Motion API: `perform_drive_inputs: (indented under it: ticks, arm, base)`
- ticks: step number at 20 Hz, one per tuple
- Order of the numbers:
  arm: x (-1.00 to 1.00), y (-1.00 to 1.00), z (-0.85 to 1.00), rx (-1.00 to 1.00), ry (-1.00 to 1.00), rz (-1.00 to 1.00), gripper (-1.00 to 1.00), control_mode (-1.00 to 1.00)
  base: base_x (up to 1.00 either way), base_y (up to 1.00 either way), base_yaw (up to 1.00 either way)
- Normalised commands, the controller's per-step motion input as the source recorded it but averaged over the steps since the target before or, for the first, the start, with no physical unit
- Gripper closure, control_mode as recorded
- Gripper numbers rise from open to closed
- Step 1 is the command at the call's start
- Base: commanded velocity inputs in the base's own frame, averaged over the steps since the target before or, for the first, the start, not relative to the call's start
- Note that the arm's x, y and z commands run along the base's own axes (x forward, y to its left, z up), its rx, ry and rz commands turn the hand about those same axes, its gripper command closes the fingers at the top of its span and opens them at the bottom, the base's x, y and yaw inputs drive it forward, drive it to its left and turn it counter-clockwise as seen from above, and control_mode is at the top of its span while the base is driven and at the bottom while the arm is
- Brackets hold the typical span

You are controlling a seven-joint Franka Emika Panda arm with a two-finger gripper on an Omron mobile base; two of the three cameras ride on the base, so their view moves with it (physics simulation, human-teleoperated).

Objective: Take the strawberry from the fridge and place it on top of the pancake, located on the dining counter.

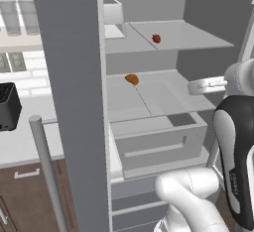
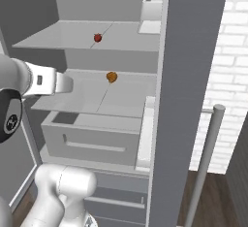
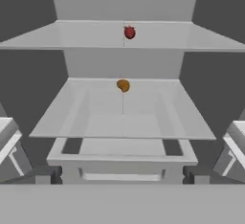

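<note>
The fridge [image 1: 74, 77] stands open in front of me, its grey door edge upright in both base views. The strawberry [image 1: 157, 38] [image 2: 98, 38] [image 3: 129, 32] is a tiny red fruit lying on the upper pale shelf, near its middle. My gripper [image 1: 194, 87] [image 2: 68, 84] hovers in front of the lower shelf, below the strawberry and well short of it. Its fingers cannot be made out, and nothing shows between them. The pancake and the dining counter are out of view.
An orange-brown lump [image 1: 132, 79] [image 2: 112, 77] [image 3: 123, 85] sits on the lower shelf. Below it a drawer [image 1: 158, 137] is pulled out. The door's bar handle [image 1: 47, 171] [image 2: 206, 158] stands close by. A black toaster [image 1: 7, 106] rests on the white counter [image 1: 30, 142] at left.
</note>
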Motion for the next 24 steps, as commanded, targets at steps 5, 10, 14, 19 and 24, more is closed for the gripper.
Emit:
perform_drive_inputs:
  ticks: [5, 10, 14, 19, 24]
  arm:
    - [0.21, 0.00, 0.37, 0.00, -0.17, 0.00, -1.00, -1.00]
    - [0.32, 0.00, 0.26, 0.00, -0.26, 0.00, -1.00, -1.00]
    - [0.31, 0.00, 0.26, 0.00, -0.17, 0.00, -1.00, -1.00]
    - [0.24, 0.00, 0.19, 0.01, 0.00, 0.00, -1.00, -1.00]
    - [0.24, 0.00, 0.14, 0.00, 0.07, -0.01, -1.00, -1.00]
  base:
    - [0.00, 0.00, 0.00]
    - [0.00, 0.00, 0.00]
    - [0.00, 0.00, 0.00]
    - [0.00, 0.00, 0.00]
    - [0.00, 0.00, 0.00]
